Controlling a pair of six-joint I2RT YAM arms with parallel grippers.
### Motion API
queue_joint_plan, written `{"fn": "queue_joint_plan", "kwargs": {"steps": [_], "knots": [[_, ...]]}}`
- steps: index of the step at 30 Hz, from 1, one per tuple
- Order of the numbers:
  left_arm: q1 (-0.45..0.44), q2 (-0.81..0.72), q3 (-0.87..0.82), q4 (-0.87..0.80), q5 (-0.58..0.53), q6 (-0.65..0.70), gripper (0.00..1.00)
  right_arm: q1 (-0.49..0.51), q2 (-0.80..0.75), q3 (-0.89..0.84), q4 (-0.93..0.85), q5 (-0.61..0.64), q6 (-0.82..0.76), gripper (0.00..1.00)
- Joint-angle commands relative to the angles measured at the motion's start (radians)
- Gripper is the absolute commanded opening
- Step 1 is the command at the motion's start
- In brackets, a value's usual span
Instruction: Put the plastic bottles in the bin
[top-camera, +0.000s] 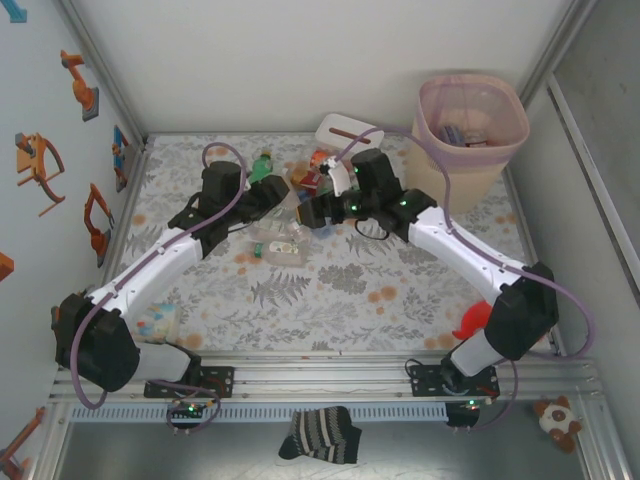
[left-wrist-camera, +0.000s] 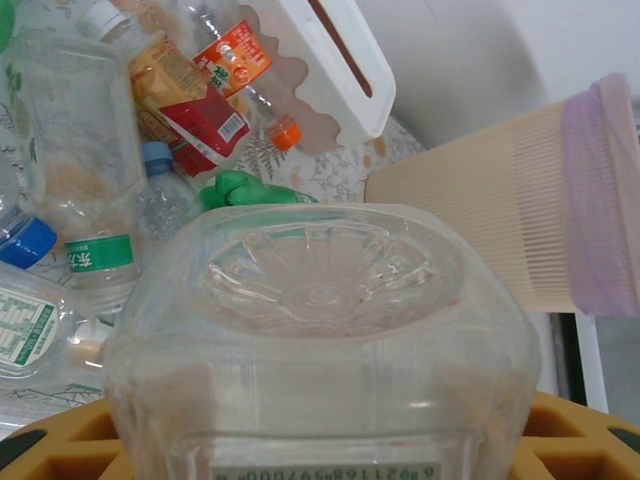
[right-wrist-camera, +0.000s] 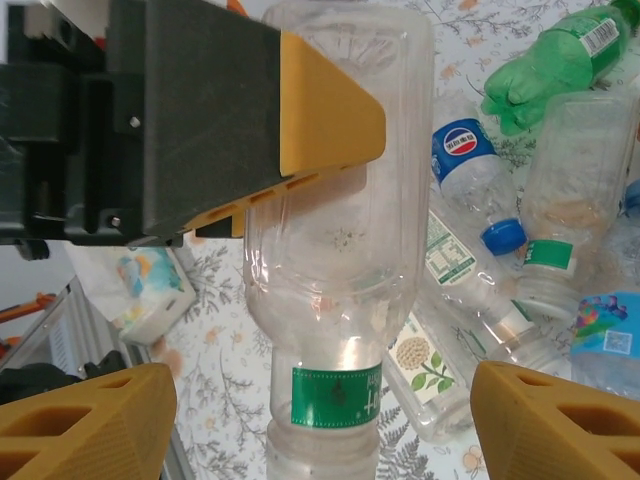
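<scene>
**Clear bottle held mid-table; bin at 2 o'clock**

1. Position. In the top view I have both grippers meeting over the pile of plastic bottles (top-camera: 283, 238), at 12 o'clock from table centre. The bin (top-camera: 470, 165) stands at 2 o'clock from them, well apart.
2. Grip state. The left gripper (left-wrist-camera: 320, 455) is clamped across the wide body of a clear bottle (right-wrist-camera: 340, 250), whose base faces the left wrist camera. The right gripper (right-wrist-camera: 325, 420) has its fingers apart, flanking the green label band (right-wrist-camera: 335, 395) without touching it.
3. Handling. I judge the bottle empty: light, thin-walled and slick, so a hard squeeze may buckle it or squirt it out. The best hold is the stiffer shoulder or neck, with moderate force.
</scene>
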Motion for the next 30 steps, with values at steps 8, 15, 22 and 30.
{"fn": "queue_joint_plan", "kwargs": {"steps": [8, 15, 22, 30], "knots": [[-0.001, -0.043, -0.023, 0.076, 0.035, -0.008, 0.48, 0.06, 0.033, -0.098, 0.377, 0.113, 0.052, 0.79], [-0.007, -0.048, -0.034, 0.098, 0.045, -0.035, 0.48, 0.065, 0.111, -0.072, 0.469, 0.082, 0.049, 0.78], [-0.009, -0.061, -0.04, 0.096, 0.033, -0.039, 0.48, 0.067, 0.137, -0.067, 0.498, 0.068, 0.048, 0.73], [-0.009, -0.061, -0.027, 0.065, 0.017, -0.038, 0.51, 0.068, 0.137, -0.067, 0.473, 0.062, 0.049, 0.63]]}}
